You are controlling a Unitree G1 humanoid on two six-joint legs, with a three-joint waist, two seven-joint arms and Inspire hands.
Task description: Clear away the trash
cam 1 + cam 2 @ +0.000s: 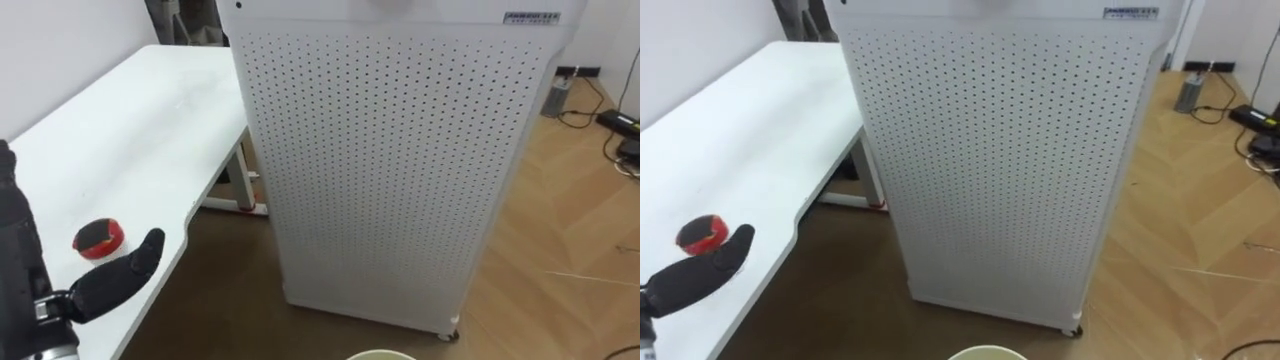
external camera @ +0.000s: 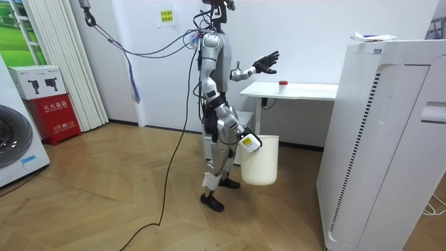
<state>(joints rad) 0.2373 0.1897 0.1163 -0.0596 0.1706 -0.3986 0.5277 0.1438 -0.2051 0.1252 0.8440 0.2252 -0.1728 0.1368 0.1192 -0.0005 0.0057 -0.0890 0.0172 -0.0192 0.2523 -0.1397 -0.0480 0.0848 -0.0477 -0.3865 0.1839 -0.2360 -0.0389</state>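
A small round red piece of garbage with a dark top lies near the front edge of the white table. My left hand is held high above the table top, open, with straight fingers pointing toward the table edge. In the room view I stand beside the table with that left hand raised over its corner. My right hand hangs low at my side, shut on the rim of a white bin. The bin's rim peeks in at the bottom of the left eye view.
A tall white perforated appliance stands right in front of me, close to the table's side, with some papers on top. Cables and plugs lie on the wooden floor at the right. A washing machine and red box stand far off.
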